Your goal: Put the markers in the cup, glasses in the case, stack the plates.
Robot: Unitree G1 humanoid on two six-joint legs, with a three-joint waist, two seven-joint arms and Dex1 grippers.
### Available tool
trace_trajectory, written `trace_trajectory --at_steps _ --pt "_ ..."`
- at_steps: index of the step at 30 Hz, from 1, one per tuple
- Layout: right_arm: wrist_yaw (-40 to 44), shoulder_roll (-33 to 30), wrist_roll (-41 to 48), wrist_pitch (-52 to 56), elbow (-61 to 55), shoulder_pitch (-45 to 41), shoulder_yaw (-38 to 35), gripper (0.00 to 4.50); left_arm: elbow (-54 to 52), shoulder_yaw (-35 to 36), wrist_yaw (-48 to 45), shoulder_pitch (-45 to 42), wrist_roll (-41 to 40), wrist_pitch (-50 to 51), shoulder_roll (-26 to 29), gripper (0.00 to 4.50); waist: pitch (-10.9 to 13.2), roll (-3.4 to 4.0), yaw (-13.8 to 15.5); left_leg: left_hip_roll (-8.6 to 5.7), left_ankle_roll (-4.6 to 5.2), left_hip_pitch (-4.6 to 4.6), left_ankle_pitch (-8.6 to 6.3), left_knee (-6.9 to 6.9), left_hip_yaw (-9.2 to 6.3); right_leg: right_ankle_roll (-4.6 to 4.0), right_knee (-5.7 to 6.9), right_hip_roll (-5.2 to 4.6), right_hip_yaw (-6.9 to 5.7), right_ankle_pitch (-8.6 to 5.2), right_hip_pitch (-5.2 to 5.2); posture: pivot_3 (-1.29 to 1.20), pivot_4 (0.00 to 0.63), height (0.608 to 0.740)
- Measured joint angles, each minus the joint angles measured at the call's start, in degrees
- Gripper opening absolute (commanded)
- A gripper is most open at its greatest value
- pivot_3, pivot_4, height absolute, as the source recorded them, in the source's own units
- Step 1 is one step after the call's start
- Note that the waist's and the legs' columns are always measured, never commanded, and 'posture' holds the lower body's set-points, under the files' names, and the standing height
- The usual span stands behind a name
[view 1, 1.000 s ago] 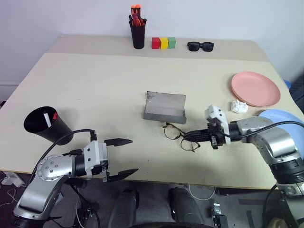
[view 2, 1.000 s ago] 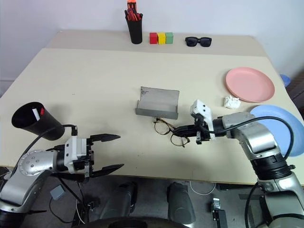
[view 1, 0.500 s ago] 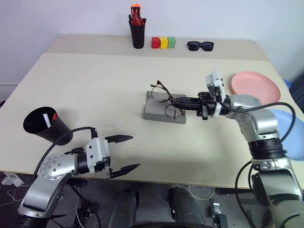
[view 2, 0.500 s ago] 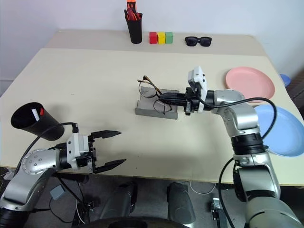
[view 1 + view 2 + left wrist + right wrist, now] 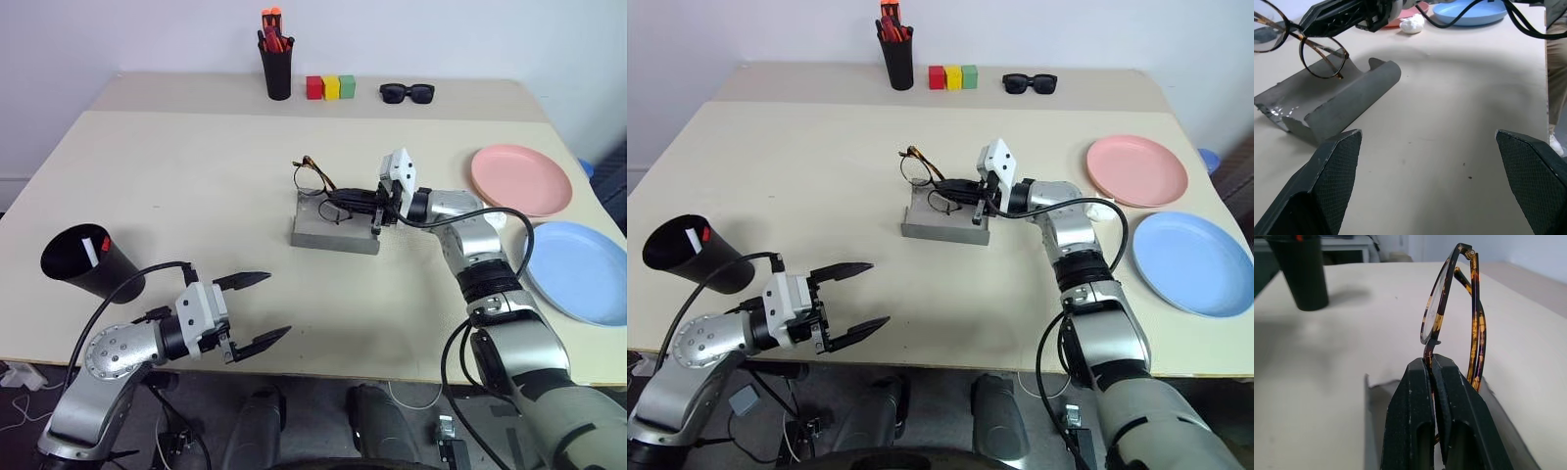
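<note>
My right gripper (image 5: 335, 203) is shut on the thin wire-rimmed glasses (image 5: 315, 182) and holds them tilted just above the open grey case (image 5: 333, 235) at the table's middle. The wrist view shows both fingers (image 5: 1420, 396) pinching the frame (image 5: 1449, 318). Near the front left edge my left gripper (image 5: 274, 305) hangs open and empty. The black cup (image 5: 83, 264) stands to its left, with the white marker (image 5: 91, 251) and the red marker (image 5: 105, 241) inside. At the right, the pink plate (image 5: 521, 179) and the blue plate (image 5: 580, 271) lie side by side, apart.
Along the far edge stand a black pen holder (image 5: 276, 70) with orange pens, three coloured blocks (image 5: 330, 88) and black sunglasses (image 5: 407, 93). A crumpled white paper (image 5: 1411, 23) lies near the plates, behind my right forearm.
My right gripper lifted the glasses from the table in front of the case and carried them up over the case. The left gripper stayed in place, open.
</note>
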Motion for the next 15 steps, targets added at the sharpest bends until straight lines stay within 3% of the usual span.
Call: trace_trajectory --at_steps 15 --pt "10.0 -3.6 -3.1 -0.9 3.2 -2.2 0.3 0.01 -0.8 0.2 1.1 1.2 0.3 0.0 0.0 4.5 0.1 0.09 -0.2 0.0 0.0 0.02 0.0 -0.03 0.0 -0.02 0.15 0.01 0.01 -0.01 -0.08 0.0 0.15 0.74"
